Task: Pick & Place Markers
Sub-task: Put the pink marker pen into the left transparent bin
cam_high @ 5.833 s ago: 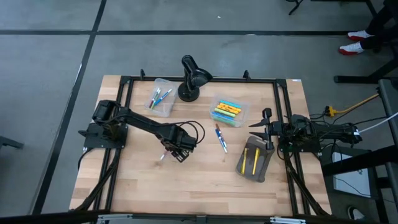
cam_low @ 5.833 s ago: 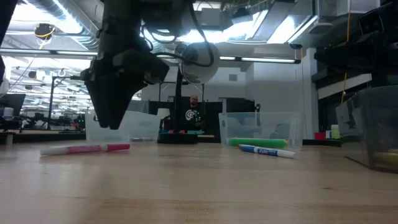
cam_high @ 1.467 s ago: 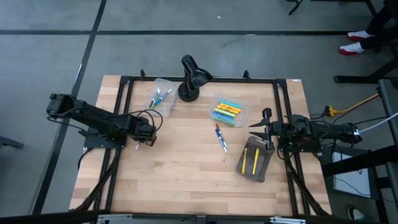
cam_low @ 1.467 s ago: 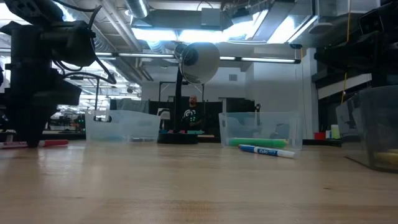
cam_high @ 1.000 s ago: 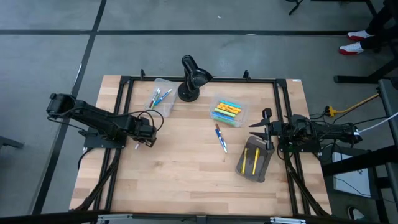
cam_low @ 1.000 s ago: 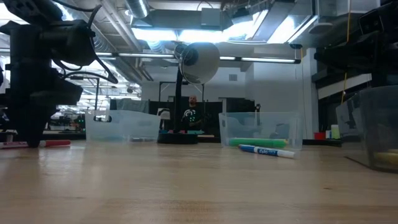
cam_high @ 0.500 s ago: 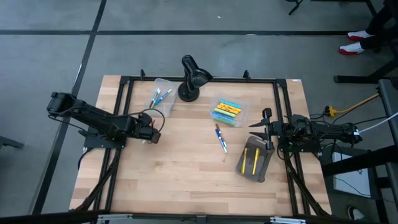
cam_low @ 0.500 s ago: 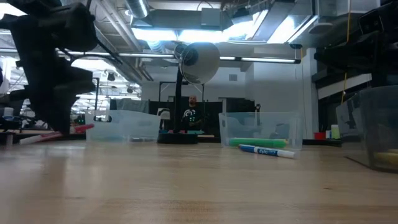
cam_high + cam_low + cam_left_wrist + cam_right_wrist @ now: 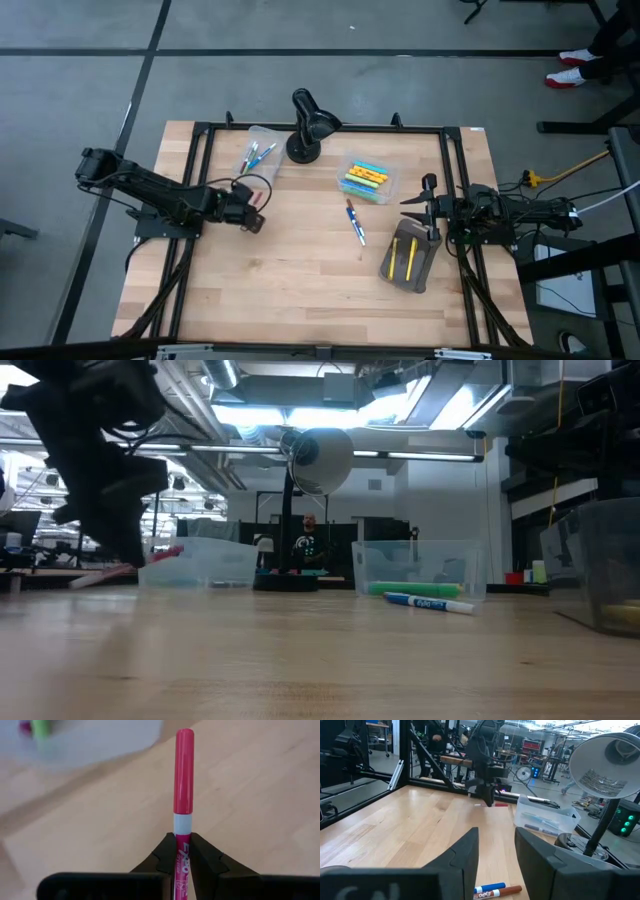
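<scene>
My left gripper (image 9: 250,216) is shut on a pink-capped marker (image 9: 130,565) over the table's left part, near a clear bin (image 9: 262,156) that holds several markers. My right gripper (image 9: 430,196) waits open at the table's right edge, level, with nothing between its fingers. A blue marker and a brown one (image 9: 355,222) lie flat on the wood mid-table. A second clear bin (image 9: 368,178) holds yellow, green and blue markers. Two yellow markers lie on the grey pouch (image 9: 408,256). My left gripper pinches the marker's pink barrel (image 9: 181,856) between its two fingers, just behind the pink cap (image 9: 184,770). The fingers come slanting down from the table's left side. The marker is tilted, cap end higher, off the wood.
A black desk lamp (image 9: 308,126) stands at the far edge between the two bins. Black frame rails (image 9: 205,150) run along the table's left, far and right sides. Bare wood (image 9: 300,290) fills the near half.
My left gripper has risen and gone toward the table's right, nearer the clear bin, tipping as it went. The pink marker, lying on the wood a second ago, is lifted and tilted with its cap end up.
</scene>
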You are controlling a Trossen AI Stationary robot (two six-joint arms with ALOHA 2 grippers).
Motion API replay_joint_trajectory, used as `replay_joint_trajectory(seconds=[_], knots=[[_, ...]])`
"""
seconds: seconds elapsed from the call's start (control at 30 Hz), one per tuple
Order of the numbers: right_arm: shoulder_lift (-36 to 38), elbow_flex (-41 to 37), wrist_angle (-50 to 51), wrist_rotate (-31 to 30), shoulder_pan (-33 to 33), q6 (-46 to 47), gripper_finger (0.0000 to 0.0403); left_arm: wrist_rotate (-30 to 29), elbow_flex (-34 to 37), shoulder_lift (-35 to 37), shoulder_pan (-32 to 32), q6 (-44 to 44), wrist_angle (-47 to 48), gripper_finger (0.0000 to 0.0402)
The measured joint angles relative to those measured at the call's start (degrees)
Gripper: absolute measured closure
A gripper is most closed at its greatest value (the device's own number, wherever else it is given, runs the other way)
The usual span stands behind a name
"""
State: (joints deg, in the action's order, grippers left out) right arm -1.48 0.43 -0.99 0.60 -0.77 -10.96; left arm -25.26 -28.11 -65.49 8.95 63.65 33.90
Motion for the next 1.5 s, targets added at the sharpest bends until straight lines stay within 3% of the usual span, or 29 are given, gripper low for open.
replay_joint_trajectory(seconds=[0.3,0.97,1.5], knots=[[0.0,0.0,0.0,0.0,0.0,0.0,0.0276,-2.24,-0.06,0.07,-0.32,-16.25,-12.3,0.0372],[0.0,-0.02,0.0,0.0,0.01,0.0,0.0276,-1.0,-0.16,0.15,-9.57,-45.34,-47.31,0.0373],[0.0,-0.01,0.0,0.02,0.0,0.0,0.0276,-16.39,-0.17,0.16,-19.28,-55.13,-58.16,0.0373]])
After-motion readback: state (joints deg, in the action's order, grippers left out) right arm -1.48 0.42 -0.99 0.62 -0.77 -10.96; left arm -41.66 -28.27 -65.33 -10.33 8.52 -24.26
